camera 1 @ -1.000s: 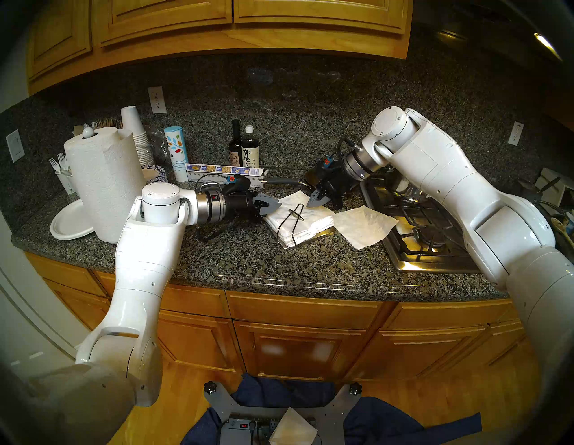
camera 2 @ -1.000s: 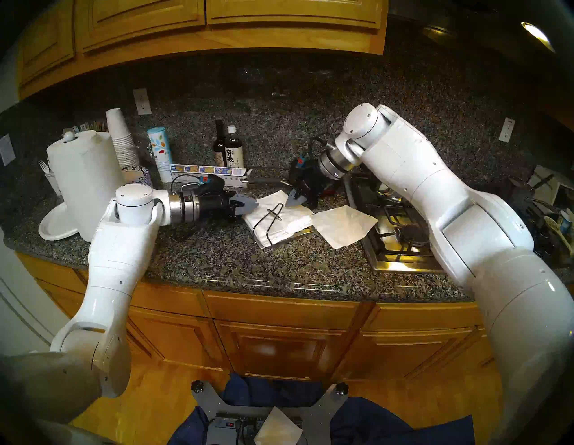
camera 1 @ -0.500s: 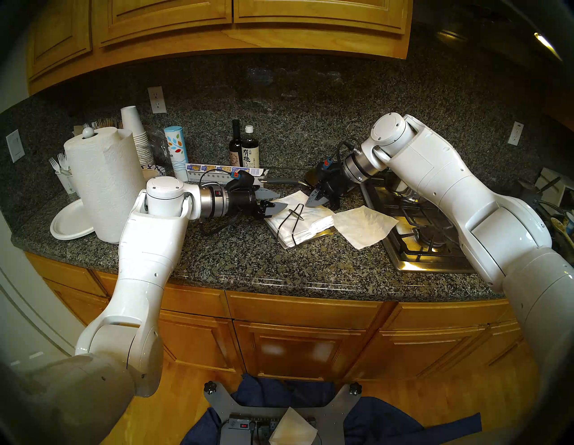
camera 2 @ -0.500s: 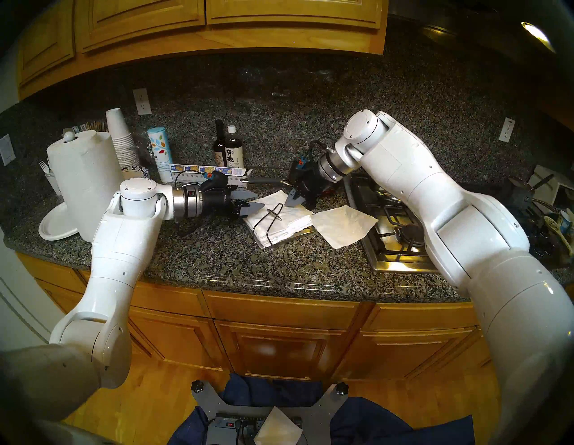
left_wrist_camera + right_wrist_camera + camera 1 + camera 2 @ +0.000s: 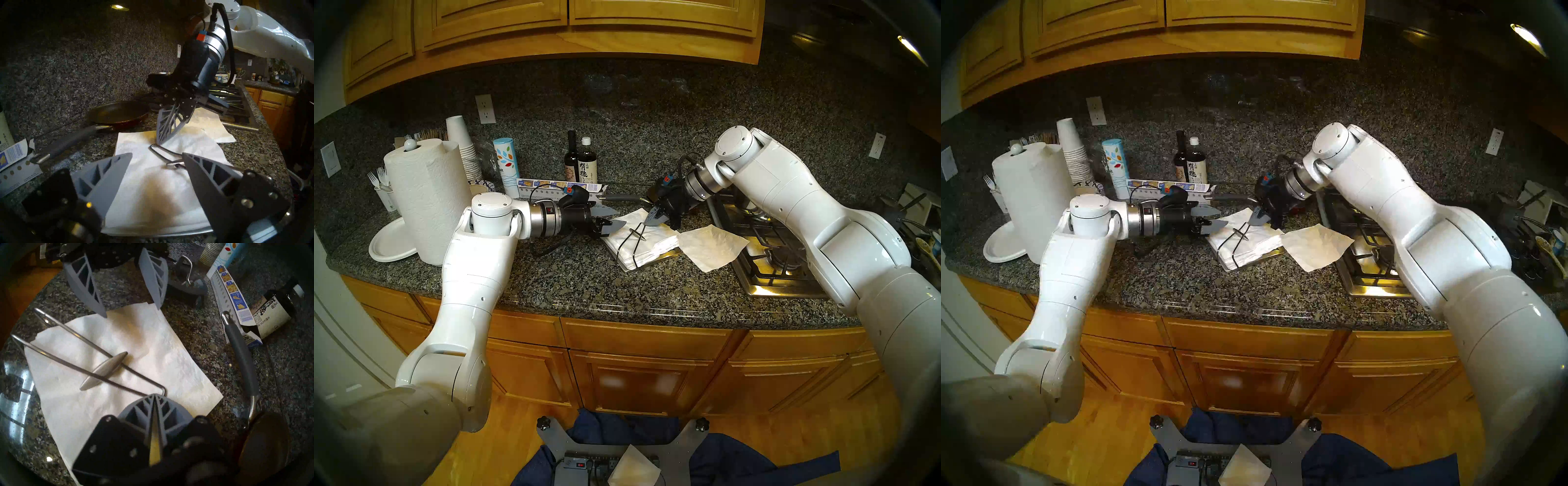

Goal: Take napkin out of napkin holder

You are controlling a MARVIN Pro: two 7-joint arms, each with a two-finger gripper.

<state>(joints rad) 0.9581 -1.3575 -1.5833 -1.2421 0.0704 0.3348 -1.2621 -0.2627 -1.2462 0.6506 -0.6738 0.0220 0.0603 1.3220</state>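
Napkin [image 5: 712, 247] lies beside holder [image 5: 670, 253], clear of closed right claw [image 5: 651, 220], open left claw [image 5: 614, 219].

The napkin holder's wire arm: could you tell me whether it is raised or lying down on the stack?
Down: the wire arm and its oval pad rest on the napkins.

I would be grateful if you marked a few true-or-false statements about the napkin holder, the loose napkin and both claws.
1. The left claw is open. True.
2. The right claw grips the thin white loose napkin. False: it is shut and empty, at the wire arm's tip.
3. That napkin lies beside the flat grey metal napkin holder, partly over the steel stove. True.
4. The holder's dark wire arm stands upright. False: it lies across the white napkin stack.
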